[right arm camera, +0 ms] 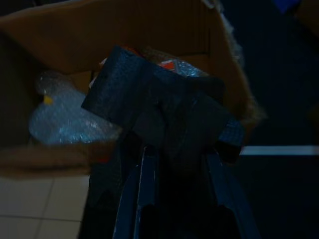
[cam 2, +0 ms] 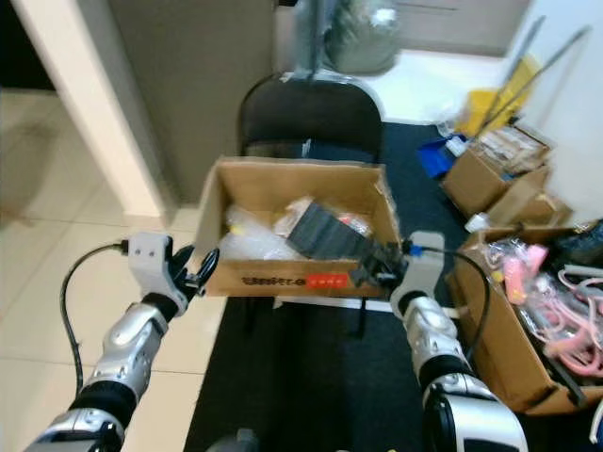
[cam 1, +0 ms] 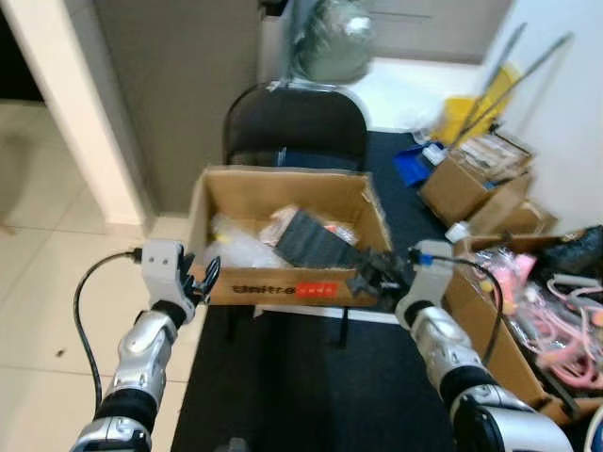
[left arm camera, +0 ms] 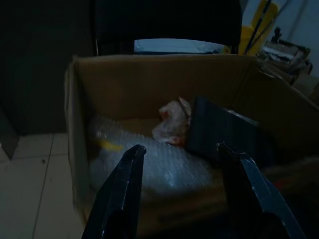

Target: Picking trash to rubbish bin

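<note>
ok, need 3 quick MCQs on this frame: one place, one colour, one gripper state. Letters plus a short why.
1. Where does the cardboard box sit?
A. on the black chair
B. on the tile floor
C. on a shelf

2. What colour is the crumpled item held over the box?
A. white
B. black
C. yellow

3. How is the left gripper?
A. shut on bubble wrap
B. shut on the box edge
C. open, holding nothing

Answers:
1 A: the box rests on the chair's seat.
2 B: the right gripper grips a crumpled black item.
3 C: its fingers stand apart before the box.
</note>
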### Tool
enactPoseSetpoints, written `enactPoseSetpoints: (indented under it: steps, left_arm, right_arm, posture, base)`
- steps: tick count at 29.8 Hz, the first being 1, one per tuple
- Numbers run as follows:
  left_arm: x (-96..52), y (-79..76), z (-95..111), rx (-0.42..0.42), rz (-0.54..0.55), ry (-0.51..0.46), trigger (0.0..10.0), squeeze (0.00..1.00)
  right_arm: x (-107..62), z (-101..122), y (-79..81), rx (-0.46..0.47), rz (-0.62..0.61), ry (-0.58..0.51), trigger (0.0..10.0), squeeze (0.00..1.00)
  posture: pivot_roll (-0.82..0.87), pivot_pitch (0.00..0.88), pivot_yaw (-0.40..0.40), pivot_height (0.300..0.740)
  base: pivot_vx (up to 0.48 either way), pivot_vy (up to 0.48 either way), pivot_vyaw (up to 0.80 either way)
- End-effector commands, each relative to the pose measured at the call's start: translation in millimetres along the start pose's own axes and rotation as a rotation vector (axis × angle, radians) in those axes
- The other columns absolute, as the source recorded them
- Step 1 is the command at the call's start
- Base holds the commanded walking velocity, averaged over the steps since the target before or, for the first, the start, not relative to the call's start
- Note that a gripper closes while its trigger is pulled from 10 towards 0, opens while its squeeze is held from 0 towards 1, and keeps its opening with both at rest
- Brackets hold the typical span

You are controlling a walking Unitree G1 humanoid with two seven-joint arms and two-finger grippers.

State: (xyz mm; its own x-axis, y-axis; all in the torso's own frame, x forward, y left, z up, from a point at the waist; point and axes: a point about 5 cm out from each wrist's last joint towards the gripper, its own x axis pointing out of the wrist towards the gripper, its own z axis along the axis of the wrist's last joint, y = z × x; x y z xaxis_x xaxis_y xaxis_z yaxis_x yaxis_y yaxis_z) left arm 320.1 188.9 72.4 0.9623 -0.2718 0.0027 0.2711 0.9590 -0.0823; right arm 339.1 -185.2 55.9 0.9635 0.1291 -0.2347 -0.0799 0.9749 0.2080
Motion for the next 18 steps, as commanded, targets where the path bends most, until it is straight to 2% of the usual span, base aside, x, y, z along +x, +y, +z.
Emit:
enactPoseSetpoints:
  steps: [1, 9, 11, 12, 18]
  left_arm:
    - [-2.3, -0.3, -4.4, -0.002, -0.004, 0.024, 10.0, 0.00]
    - [0.2, -7.6, -0.8, 0.010, -0.045, 0.010, 10.0, 0.00]
    - [0.8, -10.7, -0.9, 0.006, -0.068, 0.014, 10.0, 0.00]
    - [0.7, -15.7, -0.9, 0.015, -0.122, 0.020, 10.0, 0.00]
    - [-1.9, -22.5, -7.3, 0.011, -0.221, 0.070, 10.0, 0.00]
  right_arm:
    - [-2.1, -2.8, -4.7, 0.001, -0.017, 0.013, 10.0, 0.00]
    - [1.0, 6.0, -1.6, -0.017, 0.008, -0.019, 10.0, 0.00]
    - [2.6, 10.7, 0.7, -0.027, 0.029, -0.037, 10.0, 0.00]
    - [4.4, 15.3, 6.3, -0.053, 0.086, -0.051, 10.0, 0.00]
    - [6.1, 20.1, 17.1, -0.074, 0.195, -0.069, 10.0, 0.00]
  posture:
    - [0.08, 0.120, 0.013, 0.740]
    - [0.08, 0.127, 0.010, 0.740]
    - [0.08, 0.127, 0.010, 0.740]
    - [0.08, 0.127, 0.010, 0.740]
    - [0.08, 0.127, 0.010, 0.740]
  base:
    - [0.469, 0.000, 0.00]
    - [0.454, 0.000, 0.00]
    - [0.000, 0.000, 0.00]
    - [0.000, 0.000, 0.00]
    - [0.000, 0.000, 0.00]
